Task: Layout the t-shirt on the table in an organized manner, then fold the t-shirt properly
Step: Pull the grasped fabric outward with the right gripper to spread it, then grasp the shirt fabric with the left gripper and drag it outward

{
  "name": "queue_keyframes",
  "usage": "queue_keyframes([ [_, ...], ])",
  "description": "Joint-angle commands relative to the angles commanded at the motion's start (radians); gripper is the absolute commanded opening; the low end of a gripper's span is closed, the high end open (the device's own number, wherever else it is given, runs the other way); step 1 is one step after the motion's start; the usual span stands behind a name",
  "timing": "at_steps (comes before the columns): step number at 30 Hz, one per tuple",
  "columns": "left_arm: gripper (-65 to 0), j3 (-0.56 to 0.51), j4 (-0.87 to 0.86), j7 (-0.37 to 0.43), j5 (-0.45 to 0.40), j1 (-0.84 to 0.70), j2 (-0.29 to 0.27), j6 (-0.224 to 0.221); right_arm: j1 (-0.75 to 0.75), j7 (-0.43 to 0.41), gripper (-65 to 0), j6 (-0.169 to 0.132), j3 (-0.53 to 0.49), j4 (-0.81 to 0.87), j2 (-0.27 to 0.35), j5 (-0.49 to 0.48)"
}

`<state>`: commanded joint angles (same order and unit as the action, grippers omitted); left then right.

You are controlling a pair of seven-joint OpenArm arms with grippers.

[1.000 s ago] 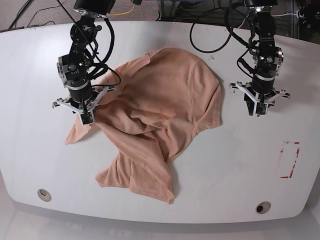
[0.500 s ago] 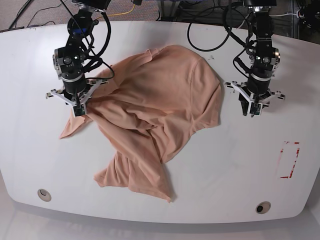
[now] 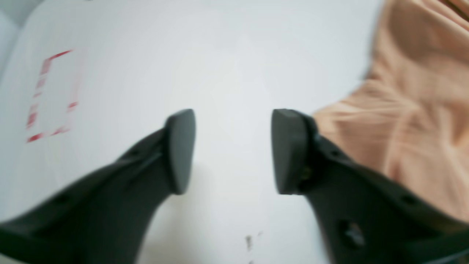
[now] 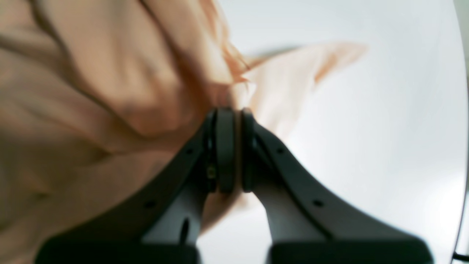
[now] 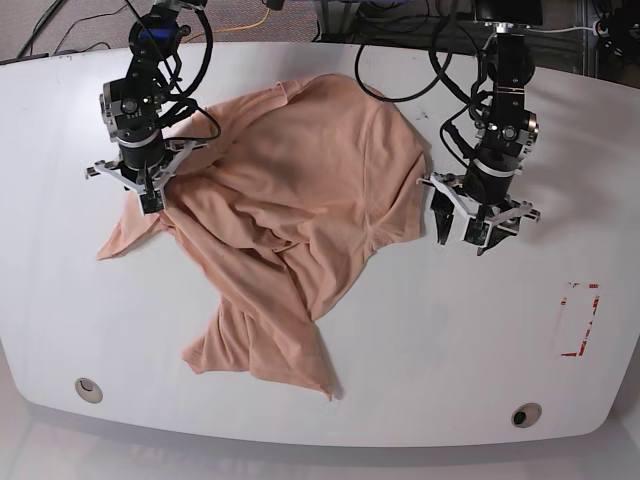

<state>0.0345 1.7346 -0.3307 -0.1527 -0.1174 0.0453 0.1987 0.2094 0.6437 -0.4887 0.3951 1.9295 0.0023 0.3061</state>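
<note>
The right gripper [image 4: 233, 154] is clamped on a fold of the crumpled peach cotton t-shirt [image 5: 290, 210]; only its wrist view shows the pinch. The left gripper [image 3: 231, 150], jaws apart, hovers over the glossy white counter [image 5: 420, 330] beside the shirt's edge.

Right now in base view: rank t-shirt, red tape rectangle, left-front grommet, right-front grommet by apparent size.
1. t-shirt, by far the largest.
2. red tape rectangle, much smaller.
3. The two grommets, one and the other, look about equal; no ranking between them.
</note>
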Motion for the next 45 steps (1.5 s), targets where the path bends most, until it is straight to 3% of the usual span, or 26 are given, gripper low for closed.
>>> queue_keyframes([
  [9, -27.2, -0.084, -0.044, 0.000, 0.000, 0.084, -0.029, 0.005, -0.006, -0.002, -64.8, 0.000, 0.000, 0.000, 0.000, 0.000],
  [15, -27.2, -0.143, -0.133, 0.000, 0.054, 0.167, -0.038, 0.078, -0.006, -0.003, -64.8, 0.000, -0.005, -0.003, 0.000, -0.002],
  [33, -27.2, -0.153, -0.646, 0.034, 0.083, 0.427, -0.152, 0.078, -0.008, -0.005, -64.8, 0.000, -0.008, -0.005, -0.002, -0.005],
  [45, -27.2, -0.155, -0.784, 0.071, 0.078, 0.462, -0.169, 0.078, -0.008, -0.006, -64.8, 0.000, -0.008, -0.005, -0.002, -0.005],
])
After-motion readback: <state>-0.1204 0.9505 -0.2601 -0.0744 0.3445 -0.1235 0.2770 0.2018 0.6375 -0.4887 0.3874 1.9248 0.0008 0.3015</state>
